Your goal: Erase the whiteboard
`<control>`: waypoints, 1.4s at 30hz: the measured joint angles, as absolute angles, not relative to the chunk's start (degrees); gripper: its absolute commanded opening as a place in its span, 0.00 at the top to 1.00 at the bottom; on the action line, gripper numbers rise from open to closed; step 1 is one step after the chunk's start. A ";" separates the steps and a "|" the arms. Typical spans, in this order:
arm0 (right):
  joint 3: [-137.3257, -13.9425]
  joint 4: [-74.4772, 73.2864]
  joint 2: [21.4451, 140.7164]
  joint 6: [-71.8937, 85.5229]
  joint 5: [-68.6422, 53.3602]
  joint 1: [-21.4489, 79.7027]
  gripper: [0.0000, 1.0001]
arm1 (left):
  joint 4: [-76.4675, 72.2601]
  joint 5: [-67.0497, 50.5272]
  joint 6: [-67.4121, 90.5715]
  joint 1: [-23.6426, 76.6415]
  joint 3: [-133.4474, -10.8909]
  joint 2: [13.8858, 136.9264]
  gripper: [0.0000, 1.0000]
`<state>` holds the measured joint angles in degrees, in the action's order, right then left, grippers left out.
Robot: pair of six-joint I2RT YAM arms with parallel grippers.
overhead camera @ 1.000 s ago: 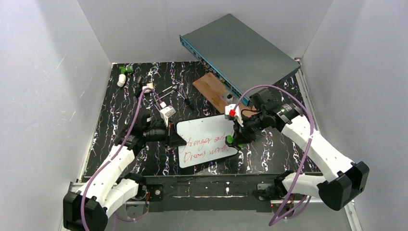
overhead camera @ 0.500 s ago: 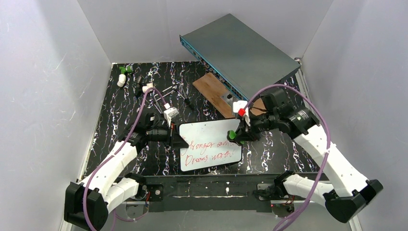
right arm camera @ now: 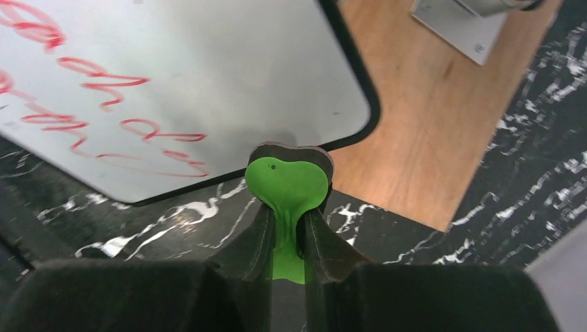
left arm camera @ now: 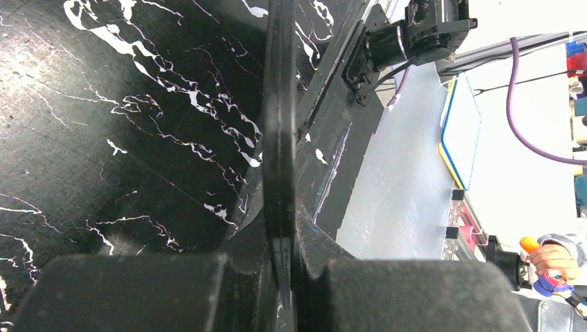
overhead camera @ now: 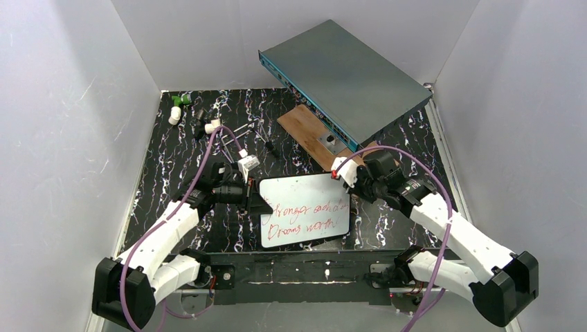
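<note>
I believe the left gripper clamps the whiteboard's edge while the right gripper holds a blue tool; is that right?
Not quite: the tool in the right gripper is green, not blue, as the right wrist view shows. The left gripper does clamp the whiteboard by its edge.

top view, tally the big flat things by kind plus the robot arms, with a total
white rectangular whiteboard with red handwriting: 1
grey-teal metal box: 1
brown wooden plank: 1
white robot arms, left and right: 2
total: 5
</note>
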<state>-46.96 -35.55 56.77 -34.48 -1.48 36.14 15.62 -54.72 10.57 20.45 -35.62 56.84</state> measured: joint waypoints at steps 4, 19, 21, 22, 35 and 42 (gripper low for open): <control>-45.67 -31.14 57.10 -34.30 3.25 36.42 0.99 | 15.55 -54.72 10.55 20.88 -35.62 56.90 1.00; -51.90 -36.14 61.71 -36.10 -7.38 48.64 0.99 | 12.82 -54.37 15.94 21.89 -33.98 55.96 1.00; -54.57 -35.05 63.22 -35.07 -7.60 49.89 0.99 | 12.21 -54.02 17.28 22.15 -33.10 54.89 1.00; -55.22 -34.13 63.75 -34.59 -7.42 50.52 0.99 | 12.01 -53.82 17.96 22.26 -32.67 54.26 1.00; -55.53 -30.37 73.19 -34.26 2.15 66.26 0.99 | 11.53 -53.52 21.71 22.63 -32.23 55.11 1.00; -54.65 -29.39 73.80 -36.56 6.92 69.17 0.99 | 11.16 -53.49 23.00 22.50 -32.29 55.94 1.00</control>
<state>-54.65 -29.39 73.80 -36.56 6.92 69.17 11.16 -53.49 23.00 22.50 -32.29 55.94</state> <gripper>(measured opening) 0.218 0.044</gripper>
